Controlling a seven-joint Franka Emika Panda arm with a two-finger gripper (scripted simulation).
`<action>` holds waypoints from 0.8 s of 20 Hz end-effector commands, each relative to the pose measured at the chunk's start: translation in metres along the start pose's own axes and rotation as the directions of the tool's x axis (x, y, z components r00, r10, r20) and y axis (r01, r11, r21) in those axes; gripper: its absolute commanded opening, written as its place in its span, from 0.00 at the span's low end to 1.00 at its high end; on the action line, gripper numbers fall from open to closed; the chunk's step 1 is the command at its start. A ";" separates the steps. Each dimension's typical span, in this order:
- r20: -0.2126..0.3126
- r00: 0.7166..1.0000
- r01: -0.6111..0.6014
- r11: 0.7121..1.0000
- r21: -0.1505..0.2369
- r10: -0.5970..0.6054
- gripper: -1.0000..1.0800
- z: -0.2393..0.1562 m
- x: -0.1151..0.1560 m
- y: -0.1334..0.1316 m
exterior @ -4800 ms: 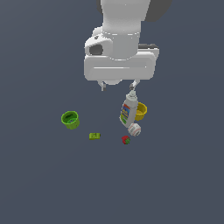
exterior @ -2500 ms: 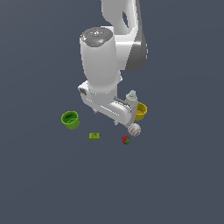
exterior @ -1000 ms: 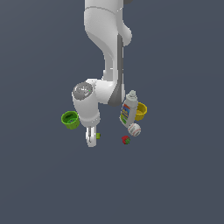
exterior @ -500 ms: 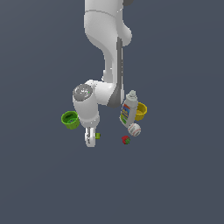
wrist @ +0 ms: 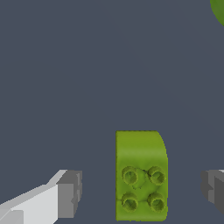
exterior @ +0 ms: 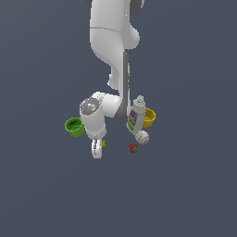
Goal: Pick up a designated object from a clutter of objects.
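Observation:
The designated object, a tiny yellow-green block with four studs, lies on the dark floor between my gripper's two grey fingertips, with a gap on each side. The gripper is open and touches nothing. In the exterior view the gripper is down at floor level and hides most of the block; only a green sliver shows. The rest of the clutter of objects sits around it: a green cup, a white labelled bottle, a yellow cup, a white baseball and a red berry.
The green cup stands close to the gripper on the exterior view's left, and its rim shows in a corner of the wrist view. The bottle, baseball and berry cluster on the exterior view's right. The white arm rises above the scene.
The arm has swung down from high above the clutter to floor level at the block. Over the last second it has lowered further toward the block, and the gripper stays open.

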State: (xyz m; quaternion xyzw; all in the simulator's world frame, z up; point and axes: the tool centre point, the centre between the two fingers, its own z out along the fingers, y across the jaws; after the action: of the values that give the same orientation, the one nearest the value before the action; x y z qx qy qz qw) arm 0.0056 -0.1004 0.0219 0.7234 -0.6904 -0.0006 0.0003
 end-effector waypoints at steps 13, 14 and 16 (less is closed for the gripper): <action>0.000 1.000 -0.001 1.000 0.001 0.001 0.00 0.010 0.000 -0.001; 0.000 1.000 -0.001 1.000 0.001 0.001 0.00 0.010 0.000 -0.001; 0.000 1.000 -0.001 1.000 0.002 0.001 0.00 0.009 0.000 -0.001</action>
State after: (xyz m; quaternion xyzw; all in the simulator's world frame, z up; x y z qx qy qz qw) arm 0.0066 -0.1004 0.0127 0.7232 -0.6907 0.0000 -0.0003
